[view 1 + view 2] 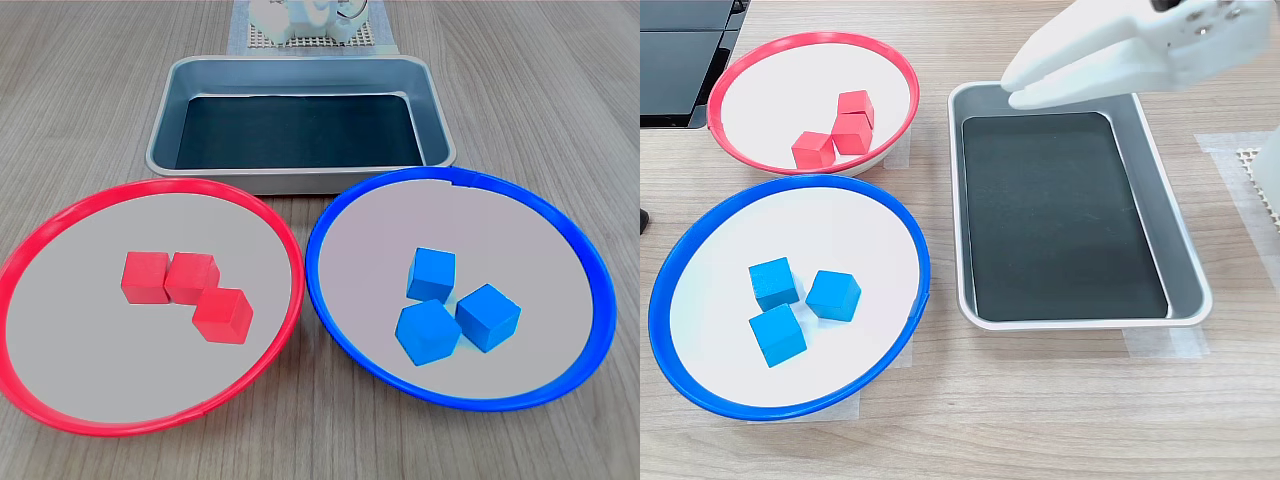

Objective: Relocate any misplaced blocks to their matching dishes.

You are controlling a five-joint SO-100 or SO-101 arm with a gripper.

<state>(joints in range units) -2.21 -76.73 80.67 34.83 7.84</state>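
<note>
Three red cubes [185, 290] cluster in the red-rimmed dish [60, 215]; three blue cubes [455, 310] sit in the blue-rimmed dish [590, 265], at the red one's 3 o'clock in the first exterior view. The end effector [1015, 90] hovers empty over the tray [1185, 265], its tips nearly together.

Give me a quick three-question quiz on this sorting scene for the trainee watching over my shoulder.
1. How many cubes lie in the red-rimmed dish, and of what colour?
2. True or false: the grey metal tray holds a blue cube.
3. In the second exterior view, the gripper is: A) gripping a cube, B) carrying nothing, above the tray's end nearest the red-rimmed dish, C) inside the blue-rimmed dish.

Key: 1. Three, all red. 2. False; it holds no cubes. 3. B.
</note>
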